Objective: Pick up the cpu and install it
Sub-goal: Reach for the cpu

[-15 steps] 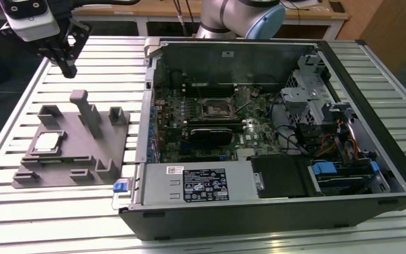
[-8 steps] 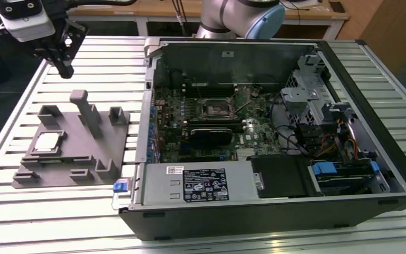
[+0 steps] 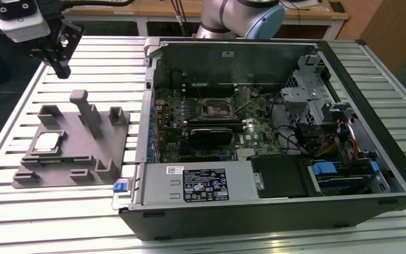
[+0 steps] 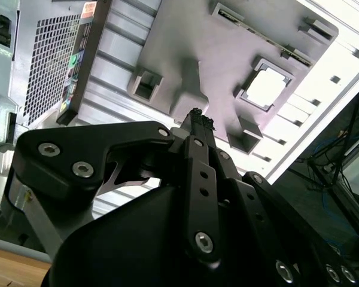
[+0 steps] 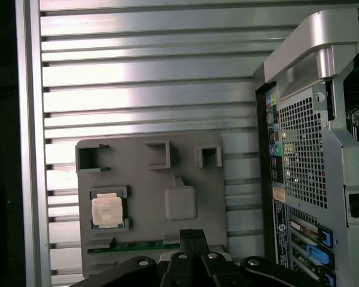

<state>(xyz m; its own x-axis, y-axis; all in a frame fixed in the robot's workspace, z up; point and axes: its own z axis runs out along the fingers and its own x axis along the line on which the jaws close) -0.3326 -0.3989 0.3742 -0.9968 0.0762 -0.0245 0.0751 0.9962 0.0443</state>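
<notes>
The cpu (image 3: 48,143) is a small silvery square lying flat in a recess of the grey plastic tray (image 3: 83,159), at the exterior view's left. It also appears in both wrist views as the cpu (image 5: 107,210) and the cpu (image 4: 266,88), seated in the tray (image 5: 149,179). My gripper (image 3: 62,70) hangs above the table beyond the tray's far end, well apart from the chip. Its fingers (image 5: 193,238) are pressed together with nothing between them. The dark square socket frame (image 3: 213,108) sits on the motherboard inside the open computer case (image 3: 274,211).
The tray has upright posts (image 3: 86,108) and small blocks sticking up around the chip. The case's raised side wall (image 3: 146,106) stands between tray and motherboard. Cables and drive cages (image 3: 330,137) crowd the case's right side. The slatted metal table (image 3: 48,211) ends near the tray's left.
</notes>
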